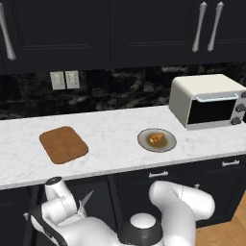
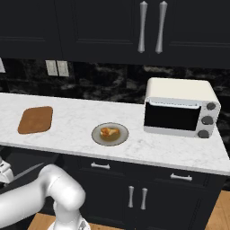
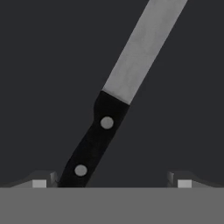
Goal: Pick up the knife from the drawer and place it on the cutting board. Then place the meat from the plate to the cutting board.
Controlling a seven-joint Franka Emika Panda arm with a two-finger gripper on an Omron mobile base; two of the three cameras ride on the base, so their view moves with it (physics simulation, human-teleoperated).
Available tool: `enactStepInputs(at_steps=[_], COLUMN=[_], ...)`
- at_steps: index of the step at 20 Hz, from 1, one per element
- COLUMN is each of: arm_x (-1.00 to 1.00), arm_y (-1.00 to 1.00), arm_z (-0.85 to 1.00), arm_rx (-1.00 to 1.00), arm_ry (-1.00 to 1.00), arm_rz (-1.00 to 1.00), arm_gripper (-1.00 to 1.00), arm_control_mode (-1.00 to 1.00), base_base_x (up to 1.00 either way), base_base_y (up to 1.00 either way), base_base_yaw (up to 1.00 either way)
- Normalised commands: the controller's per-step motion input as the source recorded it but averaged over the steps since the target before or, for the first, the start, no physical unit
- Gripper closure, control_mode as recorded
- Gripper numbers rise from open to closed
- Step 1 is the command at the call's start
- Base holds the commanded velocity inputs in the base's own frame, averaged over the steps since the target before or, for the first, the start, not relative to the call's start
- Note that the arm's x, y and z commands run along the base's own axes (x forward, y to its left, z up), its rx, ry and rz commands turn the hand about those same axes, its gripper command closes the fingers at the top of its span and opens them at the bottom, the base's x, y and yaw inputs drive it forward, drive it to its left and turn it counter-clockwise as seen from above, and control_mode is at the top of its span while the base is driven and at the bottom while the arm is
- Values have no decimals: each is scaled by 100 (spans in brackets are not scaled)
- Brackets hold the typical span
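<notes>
White marble table [image 1: 110, 127] runs along the dark backsplash. On it: reddish-brown cutting board [image 1: 63, 144] toward the left end, lying flat; round grey-beige plate [image 1: 157, 140] near the front edge at mid-table, well apart from the board; white toaster oven [image 1: 207, 101] at the right end, set back by the wall. Separate carrier: dark drawer floor [image 3: 43, 65] with the knife [image 3: 113, 105] lying on it, apparently flat, black handle nearest the camera, blade running away at a slant.
</notes>
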Motion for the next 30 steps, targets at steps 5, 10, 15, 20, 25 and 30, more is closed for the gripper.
enactStepInputs(at_steps=[5,10,15,20,25,30], arm_x=[1,0,0,0,0,-10], arm_y=[12,7,4,2,1,0], arm_z=[-24,-5,-11,-22,-36,-34], arm_rx=[-6,-6,-6,-4,-3,0], arm_ry=[4,7,8,0,-3,-11], arm_rz=[0,0,0,0,0,0], arm_gripper=[-100,-100,-100,-100,-100,-100], arm_control_mode=[-100,-100,-100,-100,-100,-100], base_base_x=[0,0,0,0,0,0], base_base_y=[0,0,0,0,0,0], base_base_yaw=[0,0,0,0,0,0])
